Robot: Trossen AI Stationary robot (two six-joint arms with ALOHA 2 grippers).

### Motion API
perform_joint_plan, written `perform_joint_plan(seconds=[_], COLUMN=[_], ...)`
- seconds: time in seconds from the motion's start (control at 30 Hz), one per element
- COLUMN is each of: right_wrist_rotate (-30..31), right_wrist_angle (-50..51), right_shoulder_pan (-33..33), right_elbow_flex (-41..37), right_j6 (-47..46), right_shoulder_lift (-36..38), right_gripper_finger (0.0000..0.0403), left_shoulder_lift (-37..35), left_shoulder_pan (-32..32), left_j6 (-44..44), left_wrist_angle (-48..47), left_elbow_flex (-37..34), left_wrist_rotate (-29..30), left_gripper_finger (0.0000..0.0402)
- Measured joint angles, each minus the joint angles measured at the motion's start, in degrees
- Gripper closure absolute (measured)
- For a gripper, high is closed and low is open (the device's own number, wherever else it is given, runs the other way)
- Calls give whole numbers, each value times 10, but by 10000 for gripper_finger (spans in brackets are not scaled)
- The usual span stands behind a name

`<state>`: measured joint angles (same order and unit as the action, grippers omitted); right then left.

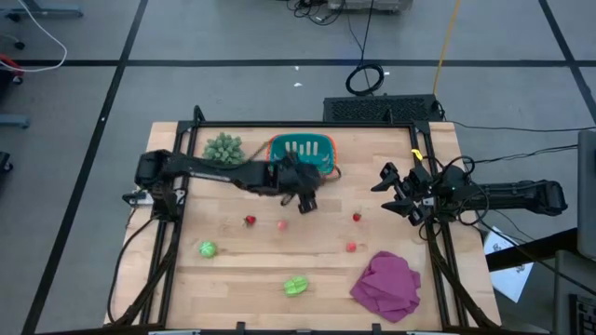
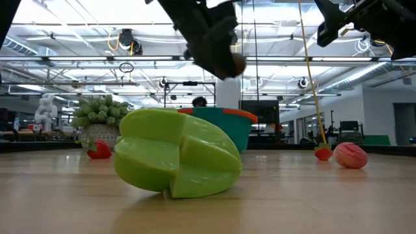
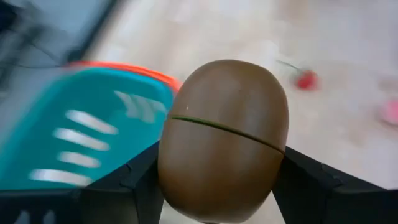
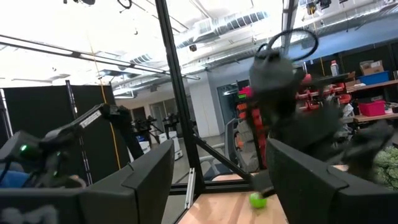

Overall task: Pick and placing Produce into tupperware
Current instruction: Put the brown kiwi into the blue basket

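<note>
Brown and egg-shaped, the toy fruit [image 3: 224, 140] sits squeezed in the left end effector [image 1: 304, 199], which hides it from above, just at 5 o'clock of the teal tupperware [image 1: 321, 149]. The arm covers part of the tub. The right end effector [image 1: 391, 191] waits open at 3 o'clock.

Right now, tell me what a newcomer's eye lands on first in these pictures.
The left claw, raised beside the teal tupperware at the table's far edge, grips a brown oval piece. A big light-green fruit fills the low view, lying near the front edge. A magenta cloth sits at the front right corner.
</note>
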<state>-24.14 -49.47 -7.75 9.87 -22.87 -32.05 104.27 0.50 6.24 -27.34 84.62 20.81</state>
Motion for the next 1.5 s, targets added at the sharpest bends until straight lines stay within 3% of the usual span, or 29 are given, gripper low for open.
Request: perform_joint_plan(seconds=[0.2,0.53,0.97,1.5], right_wrist_rotate=[0,0,0,0], right_wrist_angle=[0,2,9,14], right_shoulder_pan=[0,0,0,0], right_elbow_flex=[0,0,0,0], right_j6=[-2,2,9,12], right_shoulder_lift=[0,0,-5,-7], right_gripper_finger=[161,161,161,161], left_shoulder_lift=[-23,-23,50,68], left_shoulder_pan=[75,180,213,232], left_j6=[-31,2,-27,-13], left_wrist_angle=[-4,-6,-18,-77], left_elbow_flex=[0,0,0,0], left_wrist_rotate=[13,-118,-119,-192], left_gripper_finger=[161,150,149,149])
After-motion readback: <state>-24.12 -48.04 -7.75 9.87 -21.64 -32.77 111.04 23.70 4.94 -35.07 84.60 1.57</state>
